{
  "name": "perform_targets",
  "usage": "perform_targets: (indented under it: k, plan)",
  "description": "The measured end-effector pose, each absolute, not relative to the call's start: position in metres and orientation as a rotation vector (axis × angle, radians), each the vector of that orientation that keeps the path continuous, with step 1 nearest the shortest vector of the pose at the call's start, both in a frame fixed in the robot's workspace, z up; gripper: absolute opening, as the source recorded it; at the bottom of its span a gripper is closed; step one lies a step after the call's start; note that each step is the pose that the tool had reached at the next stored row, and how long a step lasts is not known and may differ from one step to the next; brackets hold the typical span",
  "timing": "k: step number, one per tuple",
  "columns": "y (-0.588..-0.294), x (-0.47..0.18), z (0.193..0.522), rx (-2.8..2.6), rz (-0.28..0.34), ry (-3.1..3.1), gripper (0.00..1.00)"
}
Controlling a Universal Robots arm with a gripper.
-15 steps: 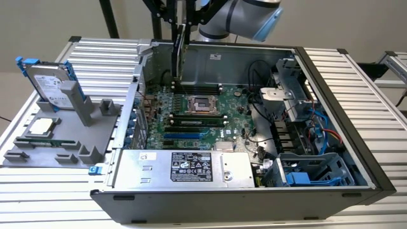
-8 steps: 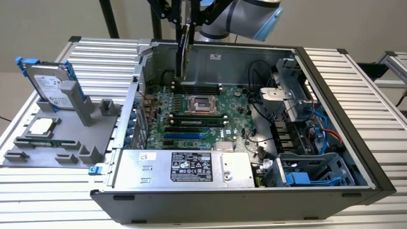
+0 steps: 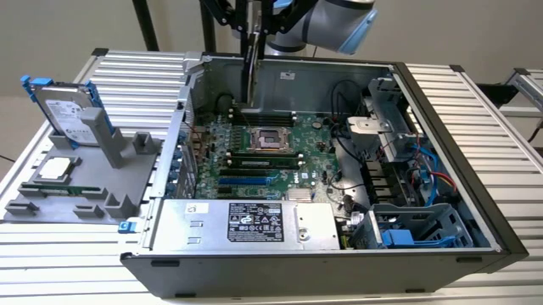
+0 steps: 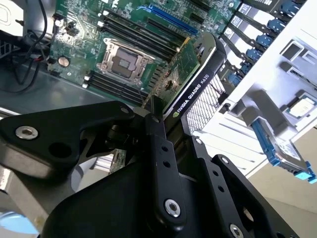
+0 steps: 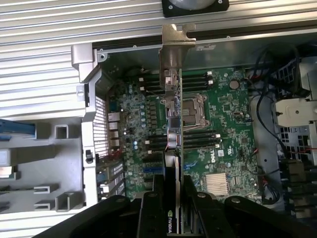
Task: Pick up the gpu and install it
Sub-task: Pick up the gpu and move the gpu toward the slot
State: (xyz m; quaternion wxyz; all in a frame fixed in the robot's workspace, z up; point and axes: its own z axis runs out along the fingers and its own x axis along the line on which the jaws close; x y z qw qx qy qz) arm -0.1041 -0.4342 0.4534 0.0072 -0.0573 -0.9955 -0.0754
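Black metal pincer [image 5: 173, 193] is clamped across the faces of the gpu [image 5: 173, 119], a thin green circuit card with black cooler and silver end bracket, hanging edge-down above the green motherboard [image 3: 318, 130] at the exterior view's upper centre. Stiff, light, probably fragile: hold cooler and board edges, never components.

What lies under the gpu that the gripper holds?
The motherboard: its CPU socket and memory slots show beside the gpu. The strip of board directly beneath the card's edge is hidden by the card.
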Motion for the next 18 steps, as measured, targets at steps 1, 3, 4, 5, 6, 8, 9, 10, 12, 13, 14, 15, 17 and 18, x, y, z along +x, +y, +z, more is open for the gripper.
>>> perform_targets:
  k: [1, 3, 4, 5, 6, 8, 9, 10, 12, 13, 14, 15, 17, 18]
  plan:
    - [-0.4342, -0.1034, 0.4534, -0.179, -0.236, -3.113, 0.00]
    - [-0.4342, -0.1022, 0.4534, -0.179, -0.236, -3.113, 0.00]
    - [-0.4342, -0.1017, 0.4534, -0.179, -0.236, -3.113, 0.00]
    - [-0.4342, -0.1012, 0.4534, -0.179, -0.236, -3.113, 0.00]
    - [-0.4342, -0.1010, 0.4534, -0.179, -0.236, -3.113, 0.00]
    - [-0.4342, -0.1009, 0.4534, -0.179, -0.236, -3.113, 0.00]
    - [-0.4342, -0.1006, 0.4534, -0.179, -0.236, -3.113, 0.00]
    - [-0.4342, -0.1005, 0.4534, -0.179, -0.236, -3.113, 0.00]
    - [-0.4342, -0.1004, 0.4534, -0.179, -0.236, -3.113, 0.00]
    - [-0.4342, -0.1004, 0.4534, -0.179, -0.236, -3.113, 0.00]
    - [-0.4342, -0.1004, 0.4534, -0.179, -0.236, -3.113, 0.00]
    - [-0.4342, -0.1004, 0.4534, -0.179, -0.236, -3.113, 0.00]
    - [-0.4342, -0.1003, 0.4534, -0.179, -0.236, -3.113, 0.00]
    - [-0.4342, -0.1003, 0.4534, -0.179, -0.236, -3.113, 0.00]
